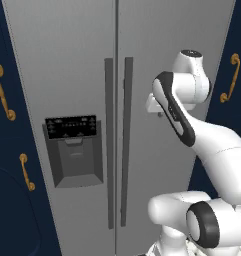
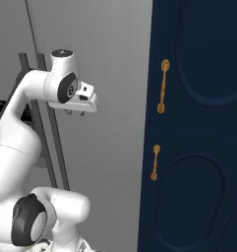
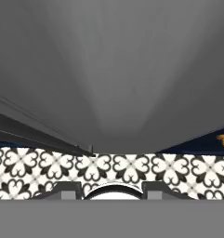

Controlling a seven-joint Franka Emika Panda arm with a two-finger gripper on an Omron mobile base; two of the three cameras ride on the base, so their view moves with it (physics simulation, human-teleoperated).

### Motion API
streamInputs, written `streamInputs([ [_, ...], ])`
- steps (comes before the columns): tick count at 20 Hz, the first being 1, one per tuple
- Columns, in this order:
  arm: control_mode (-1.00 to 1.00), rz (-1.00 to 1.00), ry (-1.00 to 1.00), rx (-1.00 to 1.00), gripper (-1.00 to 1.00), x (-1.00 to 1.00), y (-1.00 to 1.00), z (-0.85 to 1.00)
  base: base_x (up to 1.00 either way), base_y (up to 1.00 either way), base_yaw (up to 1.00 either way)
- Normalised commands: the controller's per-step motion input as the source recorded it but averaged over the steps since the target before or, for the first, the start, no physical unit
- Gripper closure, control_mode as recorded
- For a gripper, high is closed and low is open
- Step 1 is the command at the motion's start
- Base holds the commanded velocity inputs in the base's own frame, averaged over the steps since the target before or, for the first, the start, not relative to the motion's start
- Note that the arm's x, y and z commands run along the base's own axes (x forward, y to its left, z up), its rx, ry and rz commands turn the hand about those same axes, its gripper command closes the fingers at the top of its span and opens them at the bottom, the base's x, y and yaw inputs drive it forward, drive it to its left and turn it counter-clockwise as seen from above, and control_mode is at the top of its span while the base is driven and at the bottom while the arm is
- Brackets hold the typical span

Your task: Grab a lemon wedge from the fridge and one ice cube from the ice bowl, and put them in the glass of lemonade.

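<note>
Fridge (image 1: 72, 60) doors stand closed — grey steel, dark bar handles (image 1: 117, 140) meeting at the middle, its dispenser panel's pale markings unreadable. The gripper (image 2: 75, 112) hangs before the right-hand door, pointing down — its fingers spread apart.

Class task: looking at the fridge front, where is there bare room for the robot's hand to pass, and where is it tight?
Free: the flat right door of the fridge, between the two dark bar handles and the navy cabinet. Tight: the thin gap between the handles, and the left door's dispenser. The gripper hangs before the right door, empty.
</note>
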Motion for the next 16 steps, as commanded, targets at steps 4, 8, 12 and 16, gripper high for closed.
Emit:
streamInputs([
  [4, -1.0, 0.0, -0.02, 0.0, -1.0, -0.56, 0.0, 0.0, 0.0, 0.0, 0.0],
  [8, -1.0, 0.0, -0.07, 0.0, -1.0, -1.0, 0.09, 0.0, 0.0, 0.0, 0.0],
  [12, -1.0, -0.02, 0.0, 0.01, -1.0, -0.66, 0.14, -0.12, 0.0, 0.0, 0.0],
  [16, -1.0, 0.02, 0.0, 0.0, -1.0, -0.26, 0.21, 0.0, 0.0, 0.0, 0.0],
])
